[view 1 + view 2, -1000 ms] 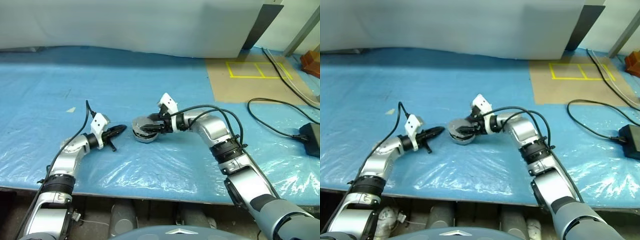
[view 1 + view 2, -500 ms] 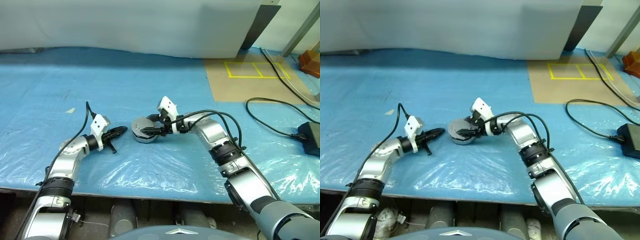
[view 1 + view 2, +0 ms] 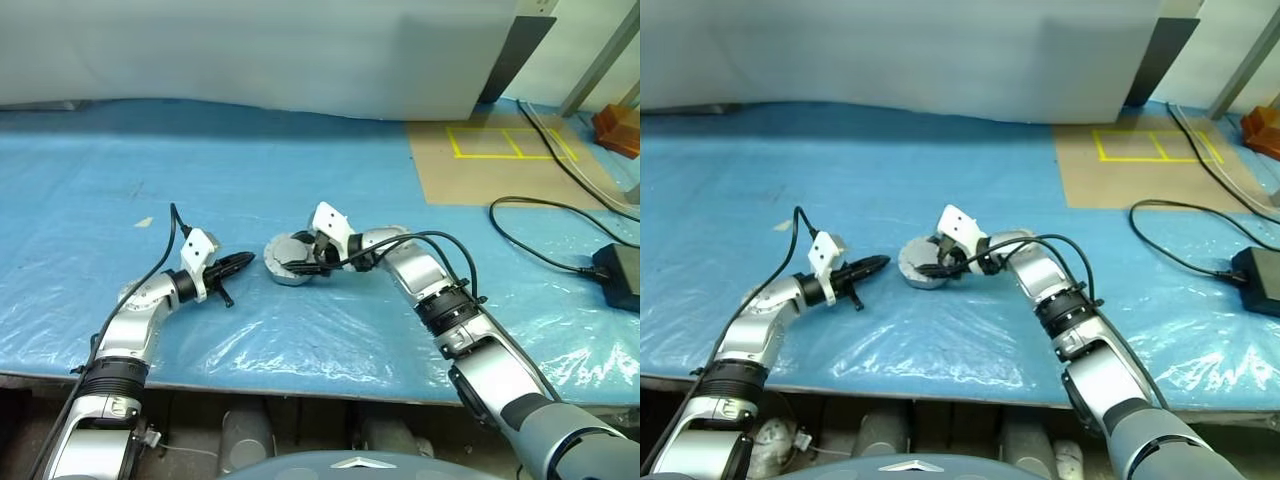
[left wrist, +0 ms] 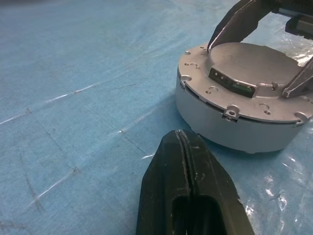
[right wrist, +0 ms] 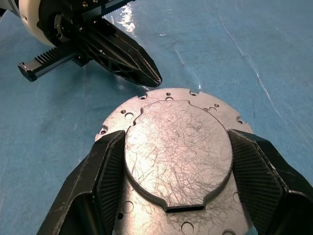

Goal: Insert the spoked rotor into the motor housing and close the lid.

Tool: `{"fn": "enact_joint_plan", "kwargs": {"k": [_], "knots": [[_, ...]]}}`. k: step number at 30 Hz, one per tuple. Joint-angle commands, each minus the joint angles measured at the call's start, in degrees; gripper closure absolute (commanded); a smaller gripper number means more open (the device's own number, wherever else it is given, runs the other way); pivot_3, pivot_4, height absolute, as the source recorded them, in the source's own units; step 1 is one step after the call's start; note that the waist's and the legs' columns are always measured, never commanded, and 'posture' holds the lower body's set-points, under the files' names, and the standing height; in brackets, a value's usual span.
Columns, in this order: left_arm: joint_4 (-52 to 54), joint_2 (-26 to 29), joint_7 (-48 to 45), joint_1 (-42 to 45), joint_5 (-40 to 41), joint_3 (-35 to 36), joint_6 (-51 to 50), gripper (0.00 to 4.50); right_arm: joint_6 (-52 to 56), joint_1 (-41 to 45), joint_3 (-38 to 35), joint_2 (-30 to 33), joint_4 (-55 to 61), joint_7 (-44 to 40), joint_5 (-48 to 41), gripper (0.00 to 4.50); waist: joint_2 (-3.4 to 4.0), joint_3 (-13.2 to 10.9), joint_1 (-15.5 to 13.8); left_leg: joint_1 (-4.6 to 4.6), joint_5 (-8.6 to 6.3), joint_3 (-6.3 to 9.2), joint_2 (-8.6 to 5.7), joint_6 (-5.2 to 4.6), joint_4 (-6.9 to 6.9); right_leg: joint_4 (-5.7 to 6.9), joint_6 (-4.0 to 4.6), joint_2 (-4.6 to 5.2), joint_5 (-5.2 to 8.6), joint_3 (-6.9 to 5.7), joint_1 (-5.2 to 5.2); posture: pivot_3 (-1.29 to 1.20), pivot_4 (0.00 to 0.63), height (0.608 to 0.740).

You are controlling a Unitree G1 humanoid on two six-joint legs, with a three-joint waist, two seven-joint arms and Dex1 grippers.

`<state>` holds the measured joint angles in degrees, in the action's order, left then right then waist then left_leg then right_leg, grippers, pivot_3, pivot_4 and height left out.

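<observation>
Where the right hand grips the lid, housing interior hidden

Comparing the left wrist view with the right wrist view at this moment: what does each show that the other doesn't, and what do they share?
Left wrist view alone: the motor housing's side wall standing on the blue sheet, with a seam under its top plate. Right wrist view alone: the scratched raised face of the lid from above, ringed by small holes, and the left gripper's rack. Shared: the shut left gripper just beside the housing and the right gripper clamping the raised lid between both fingers.
</observation>
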<state>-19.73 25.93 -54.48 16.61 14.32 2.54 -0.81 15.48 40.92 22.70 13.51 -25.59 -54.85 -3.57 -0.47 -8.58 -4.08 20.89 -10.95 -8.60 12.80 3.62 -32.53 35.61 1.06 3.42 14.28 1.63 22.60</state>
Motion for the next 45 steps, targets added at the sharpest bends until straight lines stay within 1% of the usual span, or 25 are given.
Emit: {"fn": "enact_joint_plan", "kwargs": {"k": [1,5,8,11,19,22,25,31,40,45], "knots": [[3.25,0.1,-0.11,0.29,1.83,0.67,-0.96,4.5,2.17,-3.61,3.38,2.97,-7.96,-0.33,5.29,1.54,0.05,0.16,-0.05,0.0,0.0,0.0,0.0,0.0,0.0,-0.02,0.0,0.01,0.0,-0.01,-0.01,0.0,0.15,0.74],[7.13,0.11,-1.05,0.6,4.79,1.1,-4.04,4.5,5.53,-3.26,1.5,1.34,-8.14,0.06,3.19,1.54,0.1,0.25,-0.09,-0.01,0.0,-0.01,-0.01,0.0,0.01,-0.05,0.0,0.04,0.0,-0.01,-0.04,0.0,0.15,0.74],[11.05,-0.18,-1.01,1.59,8.53,1.51,-8.64,4.5,7.11,-2.78,0.55,0.23,-7.51,0.36,2.36,1.54,0.11,0.26,-0.07,-0.01,0.0,-0.01,-0.01,-0.01,0.04,-0.05,0.0,0.03,0.01,-0.01,-0.02,0.0,0.15,0.74],[12.8,-0.71,-0.25,2.46,9.44,0.77,-10.92,4.5,8.77,-2.57,-0.06,-0.34,-6.24,0.1,1.84,1.54,0.12,0.26,0.0,-0.01,0.0,-0.02,-0.01,-0.01,0.11,-0.06,0.01,0.02,0.01,-0.01,0.02,0.0,0.15,0.74],[10.03,-1.7,0.56,1.61,5.46,-3.14,-10.87,4.5,10.18,-3.4,-0.62,-0.08,-4.51,0.31,1.49,1.54,0.25,0.34,0.14,0.0,0.0,-0.05,0.0,0.0,0.27,-0.31,0.0,-0.05,0.01,0.01,0.02,0.0,0.15,0.74],[7.38,-1.83,1.53,1.48,2.68,-4.49,-8.78,4.5,10.36,-3.76,-0.83,0.0,-4.3,0.69,1.54,1.54,0.26,0.35,0.04,0.0,0.0,-0.06,0.01,0.0,0.32,-0.38,-0.01,-0.05,0.01,0.01,0.02,0.0,0.15,0.74],[4.64,-1.78,2.48,1.6,0.69,-5.22,-7.07,4.5,10.66,-4.15,-0.89,0.06,-3.8,0.94,1.66,1.54,0.46,0.57,0.01,-0.02,0.0,-0.06,0.0,-0.01,0.34,-0.54,-0.01,-0.03,0.01,-0.02,-0.09,0.0,0.15,0.74],[1.25,-1.02,2.77,1.88,-0.11,-4.7,-5.85,4.5,12.22,-5.11,-0.71,0.29,-1.18,0.73,1.15,1.54,0.54,0.77,-0.06,-0.2,0.0,-0.07,-0.03,-0.01,0.5,-0.84,-0.08,0.01,0.04,-0.03,-0.33,0.0,0.15,0.74],[2.47,-1.35,0.55,0.72,-0.54,-7.54,-4.7,4.5,13.06,-5.15,-1.07,-0.4,1.07,0.98,0.38,1.54,0.56,0.82,-0.09,-0.25,0.0,-0.1,-0.08,0.0,0.8,-0.92,-0.15,0.03,0.09,-0.04,-0.32,0.0,0.15,0.74],[2.41,-1.37,0.11,0.71,-0.84,-7.78,-4.33,4.5,9.1,-4.75,-2.01,-1.42,3.33,2.79,0.35,1.54,0.56,0.82,-0.12,-0.26,0.0,-0.11,-0.1,0.0,0.94,-0.95,-0.19,0.03,0.12,-0.04,-0.29,0.0,0.15,0.74]]}}
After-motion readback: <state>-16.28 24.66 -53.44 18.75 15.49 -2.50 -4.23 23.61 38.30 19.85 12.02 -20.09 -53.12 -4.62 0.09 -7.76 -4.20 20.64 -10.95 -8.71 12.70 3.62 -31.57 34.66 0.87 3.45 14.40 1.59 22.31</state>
